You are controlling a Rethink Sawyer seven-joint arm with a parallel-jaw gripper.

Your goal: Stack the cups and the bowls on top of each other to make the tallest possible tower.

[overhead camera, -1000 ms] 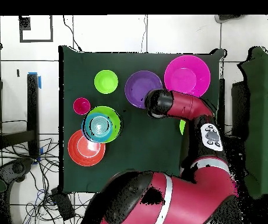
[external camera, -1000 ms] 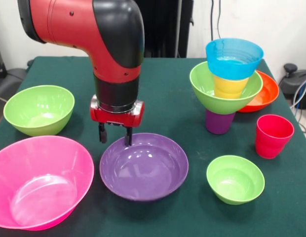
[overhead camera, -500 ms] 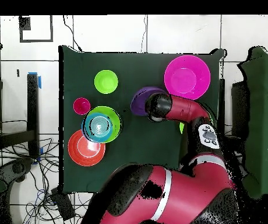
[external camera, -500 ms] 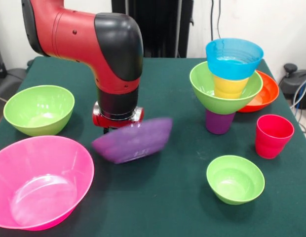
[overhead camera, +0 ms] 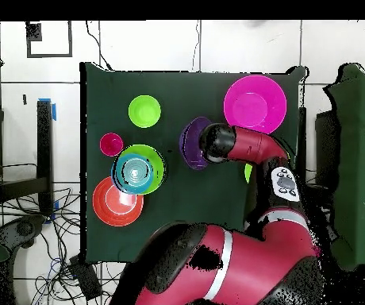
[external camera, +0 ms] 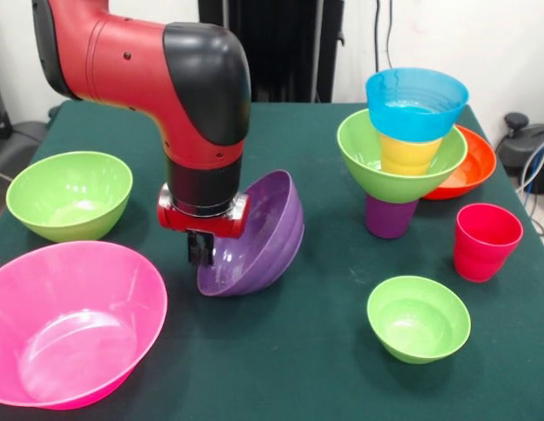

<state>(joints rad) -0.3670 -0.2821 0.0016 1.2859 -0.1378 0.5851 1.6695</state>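
**Purple bowl tipped up on its edge**

Since half a second ago the wide purple bowl [external camera: 259, 237] has swung from a blurry tilt to nearly standing on its side, open face turned toward the gripper [external camera: 199, 248], lower edge down at the green table [external camera: 289, 351]. Fingers are pinching the bowl's rim, as far as I can see.

Left to right in the front view: a lime green bowl [external camera: 68, 193] at the back left, the big hot pink bowl [external camera: 66, 320] in front of it, then the arm with the purple bowl. Right of that is the tower [external camera: 404, 149]: purple cup [external camera: 390, 217], green bowl, yellow cup, blue bowl [external camera: 416, 103] on top. Small green bowl [external camera: 418, 317] sits up front, orange-red bowl [external camera: 469, 167] behind the tower, red cup [external camera: 486, 241] far right.
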